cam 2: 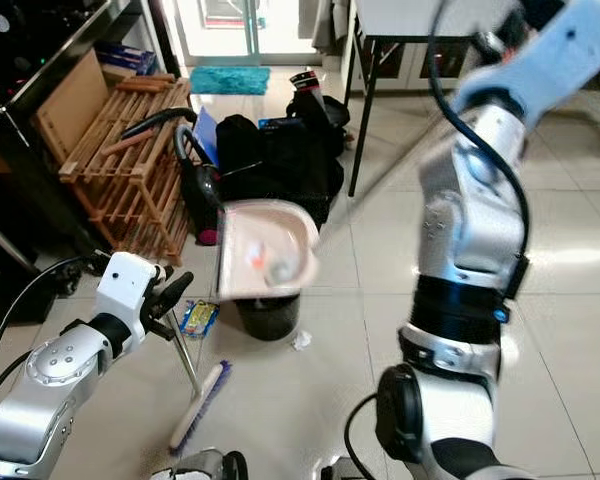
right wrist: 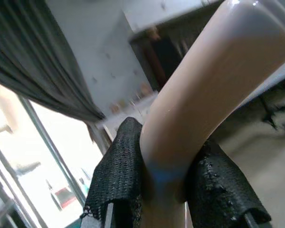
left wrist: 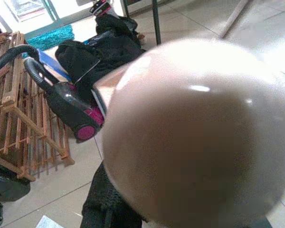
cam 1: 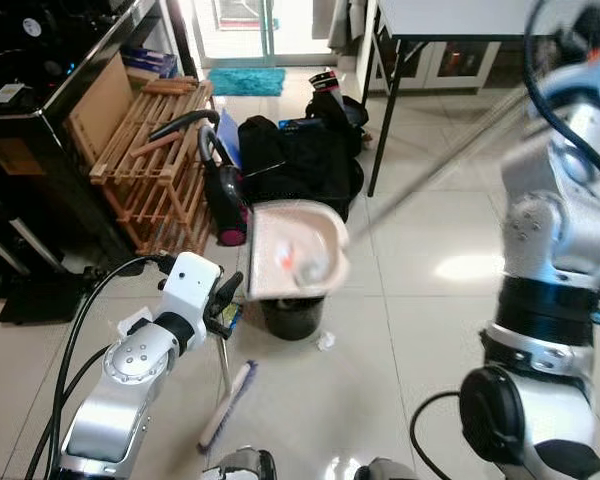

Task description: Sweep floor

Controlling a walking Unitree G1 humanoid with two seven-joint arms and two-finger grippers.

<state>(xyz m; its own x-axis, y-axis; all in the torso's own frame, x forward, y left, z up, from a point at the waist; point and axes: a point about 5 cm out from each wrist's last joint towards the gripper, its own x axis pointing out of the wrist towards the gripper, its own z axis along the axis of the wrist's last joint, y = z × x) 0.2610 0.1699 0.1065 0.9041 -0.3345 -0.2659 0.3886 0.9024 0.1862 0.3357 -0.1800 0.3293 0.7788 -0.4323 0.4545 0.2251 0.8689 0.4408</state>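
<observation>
Beige dustpan [cam 1: 295,255], raised by its long handle clamped in the right gripper [right wrist: 164,183], hangs over the black bin [cam 1: 291,316]: emptying step. Next, tip it further. Left gripper [cam 1: 223,300] holds the broom [cam 1: 228,400] on the floor beside the bin.

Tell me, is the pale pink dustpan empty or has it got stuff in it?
Not empty. The pale pink dustpan, held above the black bin, has small bits of litter lying in its scoop, one reddish and one pale. What they are, cannot tell.

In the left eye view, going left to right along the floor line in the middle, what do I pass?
Wooden rack → handheld vacuum → dustpan held over the black bin → table leg → right arm.
</observation>
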